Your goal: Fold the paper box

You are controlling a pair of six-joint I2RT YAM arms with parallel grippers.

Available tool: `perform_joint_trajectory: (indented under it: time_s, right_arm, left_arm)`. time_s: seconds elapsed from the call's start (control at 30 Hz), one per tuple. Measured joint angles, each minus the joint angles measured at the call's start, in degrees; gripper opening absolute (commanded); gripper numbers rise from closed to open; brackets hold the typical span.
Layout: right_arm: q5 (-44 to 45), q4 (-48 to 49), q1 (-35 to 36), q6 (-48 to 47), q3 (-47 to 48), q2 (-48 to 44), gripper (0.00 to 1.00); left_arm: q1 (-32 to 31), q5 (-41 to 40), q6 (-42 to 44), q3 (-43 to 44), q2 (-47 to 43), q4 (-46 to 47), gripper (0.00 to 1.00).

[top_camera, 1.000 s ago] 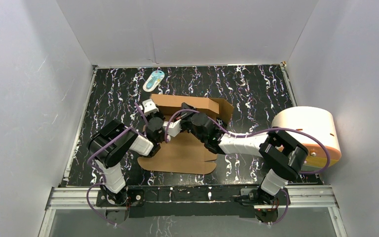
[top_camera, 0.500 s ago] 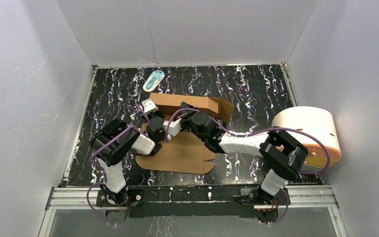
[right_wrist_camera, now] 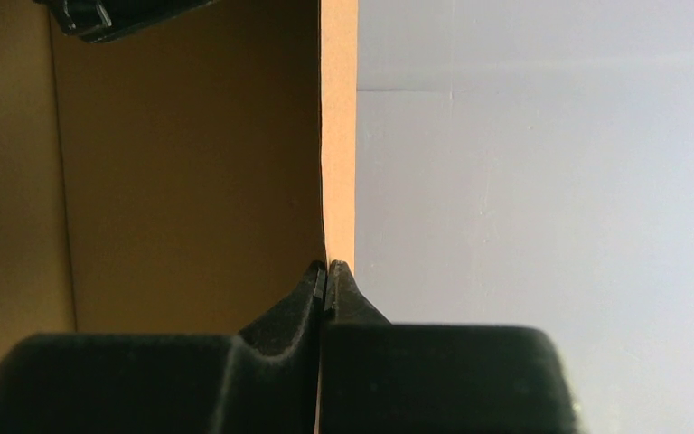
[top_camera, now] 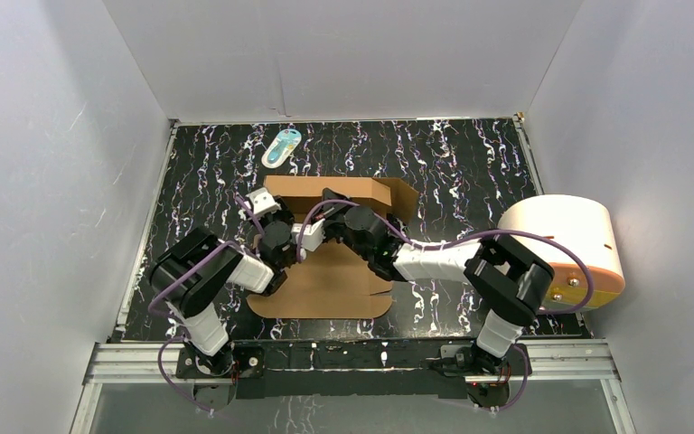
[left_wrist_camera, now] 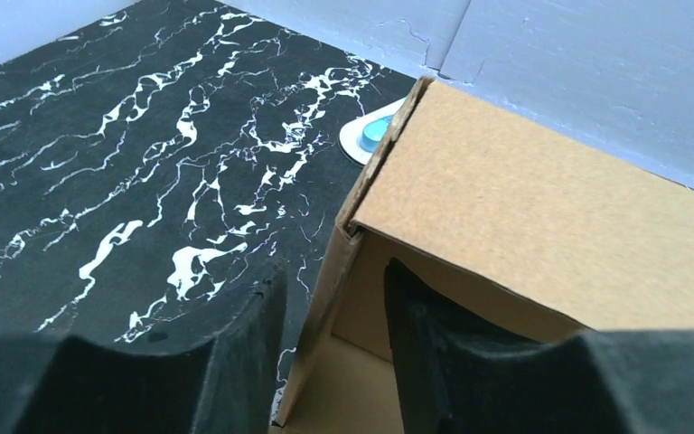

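While both arms lean in over the black, white-veined worktop (top_camera: pixel 470 163), we note the paper box (top_camera: pixel 334 285) lying at its middle, half formed. Its flat brown panel lies toward the near edge; its far long wall stands up, with a shorter flap raised at the right end.

Left jaws: spread, set astride the box's left end wall at the far left corner. From the left wrist view we see one dark finger (left_wrist_camera: pixel 226 362) outside the wall over the worktop and the other inside the box. Open space shows between the inner finger and the cardboard, so there is no pinch. We cannot tell whether the outer finger touches the wall.

Right jaws: pressed together on the paper box. In the right wrist view the two fingertips (right_wrist_camera: pixel 312 289) meet at the edge of an upright cardboard panel seen edge-on, with the brown inner face to its left and the grey enclosure wall to its right. A sliver of cardboard shows between the fingers lower down.

Small white-and-blue oval item (top_camera: pixel 281 146): on the worktop just beyond the box's far left corner, apart from it.

Cream cylinder with orange base (top_camera: pixel 560 240): lying on its side at the worktop's right edge, well apart from the box.
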Motion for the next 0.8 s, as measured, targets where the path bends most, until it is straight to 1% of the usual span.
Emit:
perform_joint_trajectory:
  time_s: [0.13,0.27,0.37,0.53,0.63,0.73,0.8]
  right_arm:
    - [0.0,0.1,0.3,0.1,0.9,0.9,0.02]
    - [0.3,0.1,0.3,0.2,1.1,1.0,0.02]
    - [0.5,0.1,0.5,0.2,1.2,1.1,0.02]
    - [1.0,0.4,0.6,0.2,1.5,1.5,0.02]
    - [1.1,0.7,0.6,0.1,1.5,1.7,0.02]
    - [1.0,1.1,0.5,0.2,1.5,1.7,0.02]
    - [1.0,1.2,0.5,0.2,1.5,1.7,0.04]
  left_arm:
    - [-0.3,1.6,-0.7,-2.0,-4.9,-3.0,0.52]
    - [-0.7,3.4,-2.0,-2.4,-8.6,-7.6,0.60]
    - [-1.1,4.6,-3.7,-3.3,-11.5,-11.8,0.64]
    - [-1.3,7.0,-8.0,-4.2,-20.8,-23.0,0.70]
    - [-1.3,8.5,-10.4,-5.6,-28.4,-30.9,0.72]
    - [-1.2,9.6,-12.7,-5.6,-36.2,-40.8,0.74]
    - [-1.0,10.1,-14.3,-5.6,-41.1,-47.4,0.76]
